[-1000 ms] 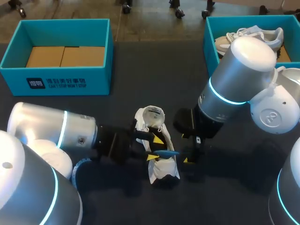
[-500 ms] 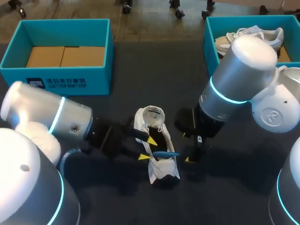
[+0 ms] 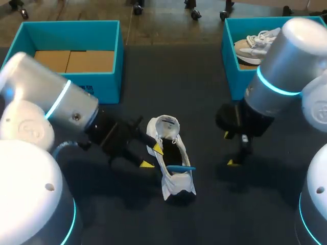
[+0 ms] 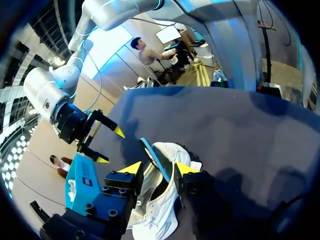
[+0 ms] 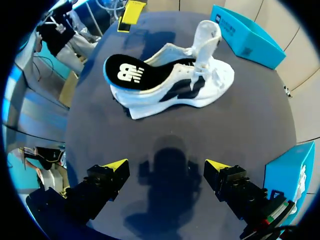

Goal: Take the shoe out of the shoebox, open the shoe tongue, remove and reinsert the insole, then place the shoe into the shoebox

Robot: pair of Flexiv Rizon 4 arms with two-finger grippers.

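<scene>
A white and black shoe (image 3: 169, 176) lies mid-table, its tongue (image 3: 166, 126) pulled up. The insole (image 3: 180, 167) sticks partly out of the heel; it is black on top with a blue edge (image 5: 127, 74). My left gripper (image 3: 153, 156) is open at the shoe's left side. In the left wrist view the shoe (image 4: 156, 215) and insole (image 4: 151, 156) lie just ahead of and between its fingers (image 4: 158, 168), and I see no grip. My right gripper (image 3: 229, 149) hangs wide open over bare table right of the shoe (image 5: 170, 92), nothing between its fingers (image 5: 166, 166).
A teal shoebox (image 3: 76, 89) with a cardboard floor stands at the back left. A second teal shoebox (image 3: 231, 66) at the back right holds another pale shoe (image 3: 258, 42). My bulky arm links crowd the front corners of the table.
My left gripper has drawn back leftward off the shoe's opening to its side. My right arm has moved right, away from the shoe. The shoe and insole stay put.
</scene>
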